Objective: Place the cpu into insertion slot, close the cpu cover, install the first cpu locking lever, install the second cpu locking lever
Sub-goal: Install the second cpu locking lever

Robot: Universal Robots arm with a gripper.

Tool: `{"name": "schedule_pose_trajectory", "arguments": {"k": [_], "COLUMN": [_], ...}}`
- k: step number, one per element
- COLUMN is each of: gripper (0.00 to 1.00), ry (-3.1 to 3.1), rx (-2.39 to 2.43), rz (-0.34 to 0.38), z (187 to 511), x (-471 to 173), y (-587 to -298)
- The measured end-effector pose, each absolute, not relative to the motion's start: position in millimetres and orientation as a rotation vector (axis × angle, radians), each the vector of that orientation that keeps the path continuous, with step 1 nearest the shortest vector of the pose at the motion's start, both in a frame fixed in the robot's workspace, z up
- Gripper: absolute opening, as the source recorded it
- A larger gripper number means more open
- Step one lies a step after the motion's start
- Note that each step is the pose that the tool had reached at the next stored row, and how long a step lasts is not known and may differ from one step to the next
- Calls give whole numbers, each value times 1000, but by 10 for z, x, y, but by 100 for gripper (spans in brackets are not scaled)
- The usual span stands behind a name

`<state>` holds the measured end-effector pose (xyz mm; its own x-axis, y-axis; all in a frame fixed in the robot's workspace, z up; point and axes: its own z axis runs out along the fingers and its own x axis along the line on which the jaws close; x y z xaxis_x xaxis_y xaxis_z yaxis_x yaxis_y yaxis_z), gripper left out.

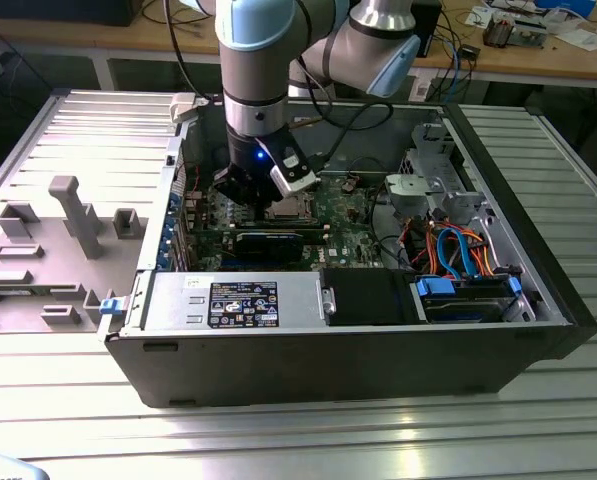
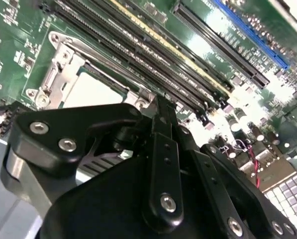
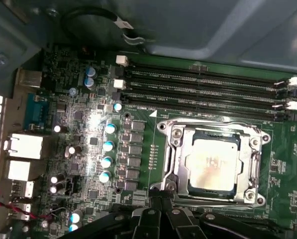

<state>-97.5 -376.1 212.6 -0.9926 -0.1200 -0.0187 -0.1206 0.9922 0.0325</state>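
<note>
My open grey steel computer case (image 1: 538, 330) sits on the ribbed metal bench (image 1: 278, 430). On its green motherboard (image 3: 88, 74), the silver square cover frame (image 3: 215, 164) lies shut over the silvery-beige CPU (image 3: 213, 162), seated in its socket. My black tool (image 3: 160, 211) hovers beside it, fingers seemingly pressed together. The chip looks light, rigid and fragile; edges only.

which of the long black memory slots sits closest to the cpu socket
The memory slot directly bordering the insertion slot; the other three lie farther toward the case wall.
</note>
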Motion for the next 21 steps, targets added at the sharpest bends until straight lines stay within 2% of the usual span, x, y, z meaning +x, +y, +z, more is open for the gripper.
{"name": "schedule_pose_trajectory", "arguments": {"k": [21], "gripper": [11], "ry": [3122], "rx": [-189], "rz": [10], "z": [2123], "x": [-883], "y": [-3737]}}
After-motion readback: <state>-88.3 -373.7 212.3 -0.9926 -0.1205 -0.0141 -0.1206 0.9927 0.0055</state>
